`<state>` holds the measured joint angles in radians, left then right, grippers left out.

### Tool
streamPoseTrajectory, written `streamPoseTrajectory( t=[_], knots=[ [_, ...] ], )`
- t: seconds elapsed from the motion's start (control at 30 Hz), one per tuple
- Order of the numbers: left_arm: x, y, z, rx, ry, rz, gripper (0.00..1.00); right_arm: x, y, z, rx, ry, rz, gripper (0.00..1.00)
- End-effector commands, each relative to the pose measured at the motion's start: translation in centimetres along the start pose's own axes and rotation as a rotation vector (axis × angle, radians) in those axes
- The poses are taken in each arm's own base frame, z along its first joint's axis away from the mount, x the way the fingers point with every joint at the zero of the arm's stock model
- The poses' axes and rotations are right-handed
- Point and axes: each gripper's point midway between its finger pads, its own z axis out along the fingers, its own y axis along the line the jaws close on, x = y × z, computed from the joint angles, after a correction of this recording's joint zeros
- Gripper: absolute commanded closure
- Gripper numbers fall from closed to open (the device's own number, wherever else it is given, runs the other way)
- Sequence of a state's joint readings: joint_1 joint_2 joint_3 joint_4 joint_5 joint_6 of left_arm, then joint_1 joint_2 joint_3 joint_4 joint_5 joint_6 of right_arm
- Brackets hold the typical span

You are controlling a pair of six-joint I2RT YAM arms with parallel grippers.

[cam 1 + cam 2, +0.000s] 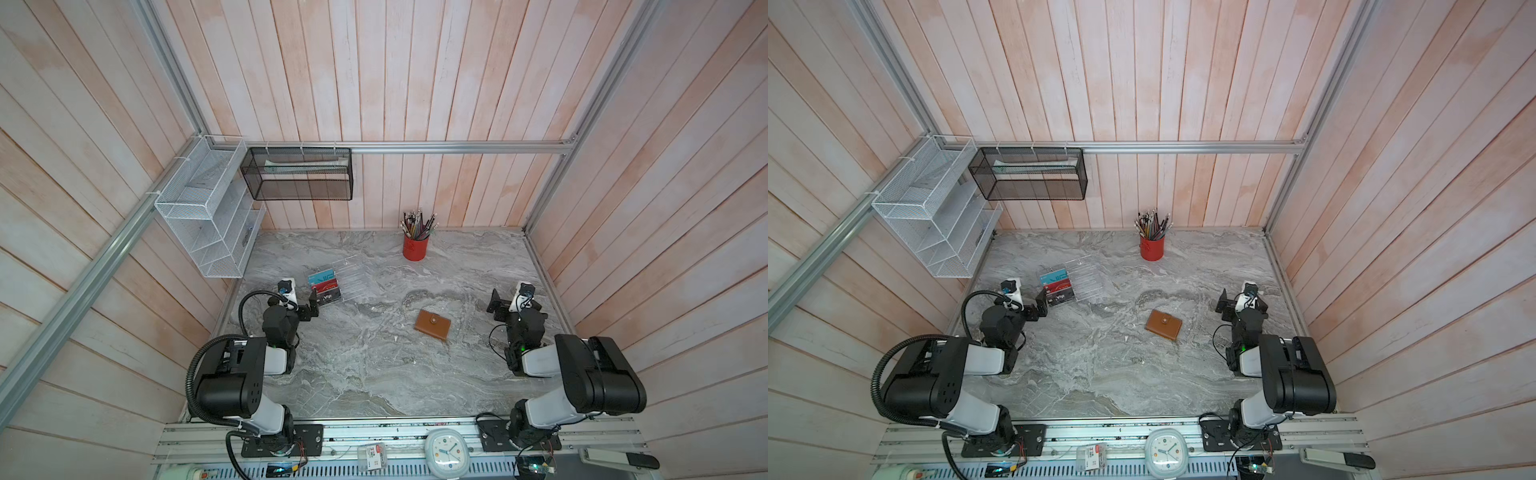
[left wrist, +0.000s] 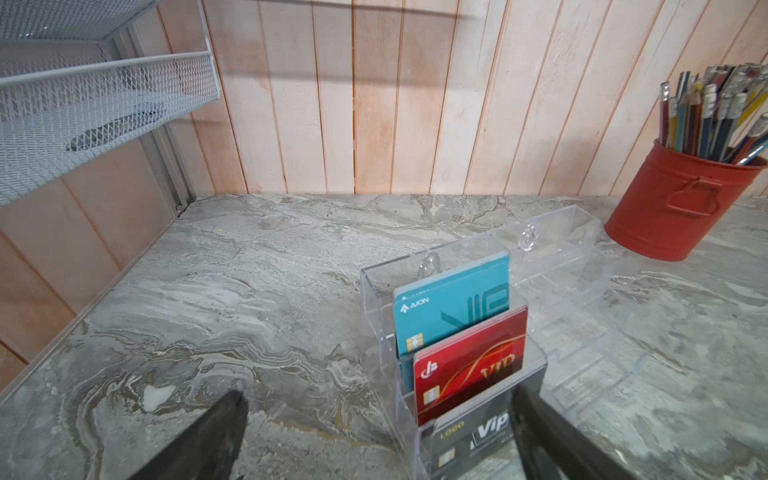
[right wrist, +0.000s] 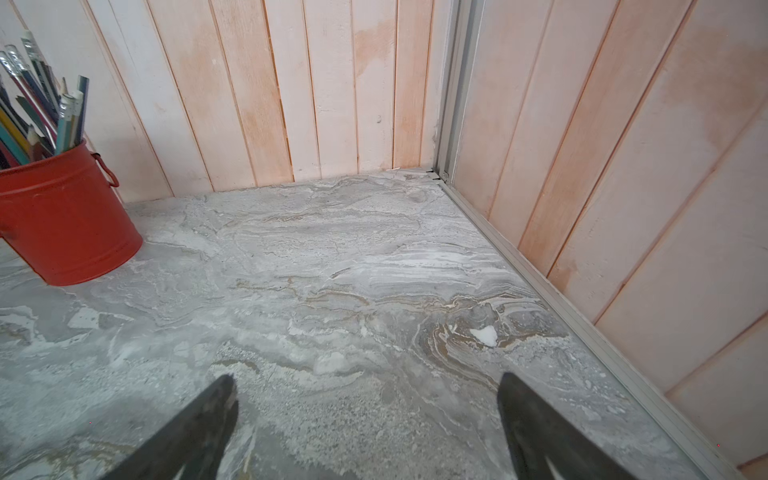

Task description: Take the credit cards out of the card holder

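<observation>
The left claw [image 1: 314, 305] stood spread and empty just beside the clear acrylic rack [image 1: 349, 280] of Vip cards [image 2: 469, 361], one finger [image 2: 540, 436] close against its lowest tier in the left wrist view. The right claw [image 1: 495, 306] was likewise spread wide over the bare marble surface [image 1: 353, 374], holding nothing. The card holder [image 1: 434, 326], a tan leather wallet, lay flat between the two arms, nearer the right one and well apart from both claws. Its strap [image 1: 437, 321] was snapped shut (so no credit cards showed from the wallet). It looked light, and soft rather than stiff: leather that would give under a pinch and would likely slide on the smooth marble if pushed from one side. A sound hold would probably be across one long edge or the spine, one claw pinning the body while the other lifted the strap tab by the snap. The cards inside would presumably be thin, stiff and slick, best taken by an exposed edge.
</observation>
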<state>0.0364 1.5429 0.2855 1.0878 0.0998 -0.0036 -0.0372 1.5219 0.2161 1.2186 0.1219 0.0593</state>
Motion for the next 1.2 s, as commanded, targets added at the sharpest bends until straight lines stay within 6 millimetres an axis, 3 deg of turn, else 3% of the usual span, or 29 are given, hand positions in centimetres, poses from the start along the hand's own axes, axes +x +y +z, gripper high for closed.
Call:
streamPoseTrajectory(
  t=[0.0,0.93,1.1,1.17],
  knots=[
    [-0.6,0.3,0.1,-0.008,-0.021,-0.004,0.0,-1.0,0.1,0.2,0.004,-0.03,0.004,0.02],
    [-0.7,0.3,0.0,-0.011,-0.024,-0.003,0.0,-1.0,0.1,0.2,0.006,-0.029,0.004,0.02],
    [-1.9,0.3,0.4,-0.055,0.011,0.008,0.0,-2.6,0.2,0.2,0.042,-0.015,-0.013,0.02],
    [-2.9,1.4,0.5,-0.138,0.039,-0.016,0.0,-2.9,0.7,0.2,0.05,-0.015,-0.038,0.02]
  ],
)
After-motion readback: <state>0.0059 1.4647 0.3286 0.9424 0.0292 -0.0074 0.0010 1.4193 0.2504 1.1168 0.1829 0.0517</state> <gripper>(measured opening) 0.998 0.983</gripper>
